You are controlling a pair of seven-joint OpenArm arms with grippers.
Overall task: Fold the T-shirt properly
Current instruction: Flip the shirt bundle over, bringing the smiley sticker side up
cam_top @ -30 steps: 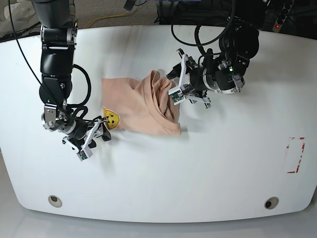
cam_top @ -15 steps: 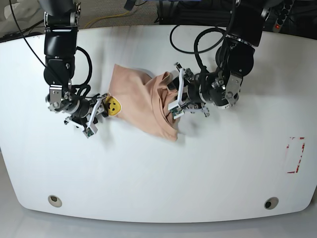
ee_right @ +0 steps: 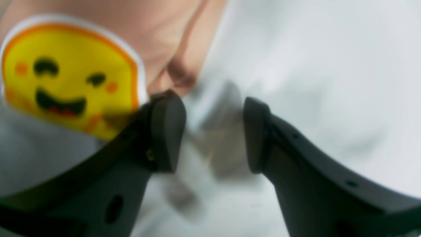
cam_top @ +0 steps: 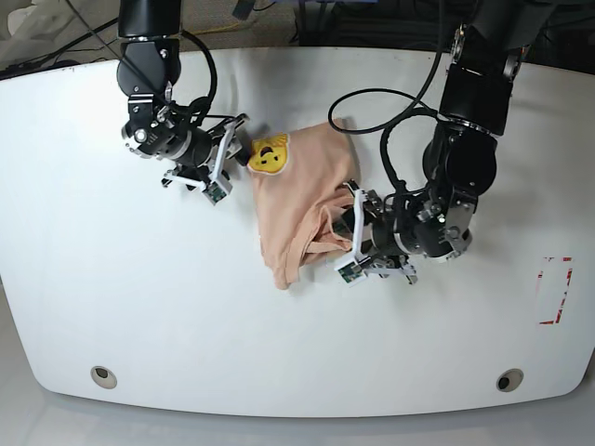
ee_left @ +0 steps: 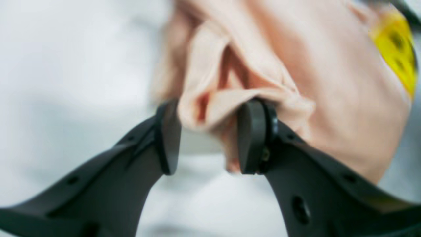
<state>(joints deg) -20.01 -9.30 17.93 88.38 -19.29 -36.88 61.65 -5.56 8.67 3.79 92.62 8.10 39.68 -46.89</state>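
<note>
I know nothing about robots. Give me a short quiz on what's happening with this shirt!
1. True or false: the right tool has cloth of the T-shirt pinched between its fingers.
2. Which colour is the smiling face print on the shirt? A) blue B) yellow C) green
3. Fill in: the bunched fold of peach cloth sits between the fingers of the ____ tool.

Key:
1. False. Its fingers stand apart with only the table showing between them; one fingertip sits at the cloth beside the print.
2. B
3. left
</note>
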